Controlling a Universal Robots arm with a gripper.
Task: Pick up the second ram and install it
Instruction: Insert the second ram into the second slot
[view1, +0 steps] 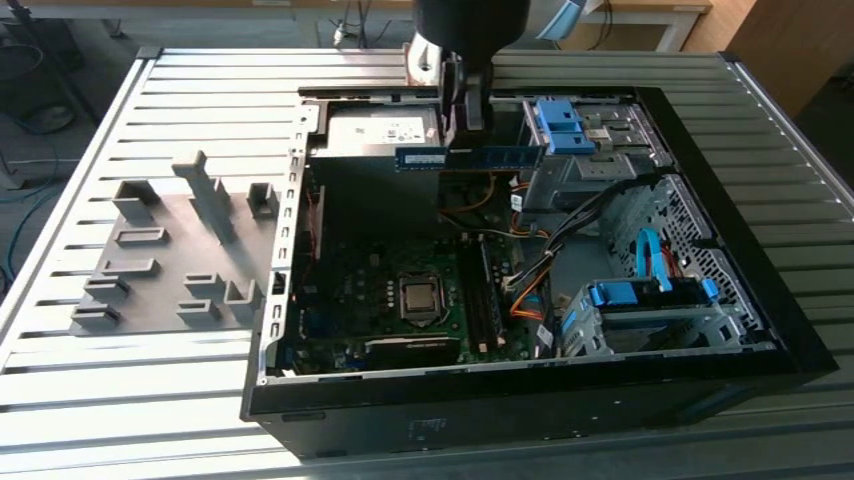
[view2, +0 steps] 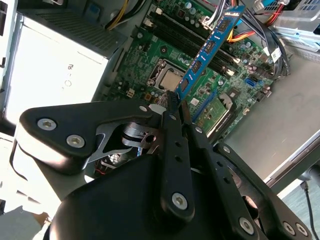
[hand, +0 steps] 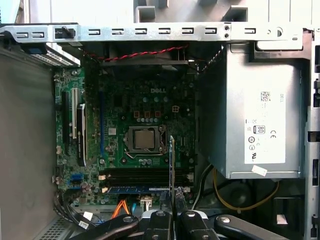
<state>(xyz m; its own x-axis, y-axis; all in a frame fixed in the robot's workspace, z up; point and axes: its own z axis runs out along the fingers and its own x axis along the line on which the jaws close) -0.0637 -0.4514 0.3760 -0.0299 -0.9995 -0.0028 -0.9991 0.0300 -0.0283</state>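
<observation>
My gripper (view1: 462, 135) hangs over the far part of the open computer case (view1: 747, 330), shut on the second ram (view1: 470, 158). The ram is a long blue-green stick with black chips and a white label, held level above the case. In the second wrist view the ram (view2: 210, 46) sticks out from the fingertips (view2: 171, 106) over the motherboard (view2: 165, 55). In the first wrist view I see the ram (hand: 171, 165) edge-on, above the memory slots (hand: 145, 176). Another blue-green stick (hand: 135, 190) sits in one of those slots.
A silver power supply (hand: 250, 115) fills one end of the case. Orange and black cables (view1: 534, 285) and blue drive brackets (view1: 641, 295) crowd the exterior view's right. A grey slotted tray (view1: 174, 250) lies on the slatted table (view1: 80, 400) at the exterior view's left.
</observation>
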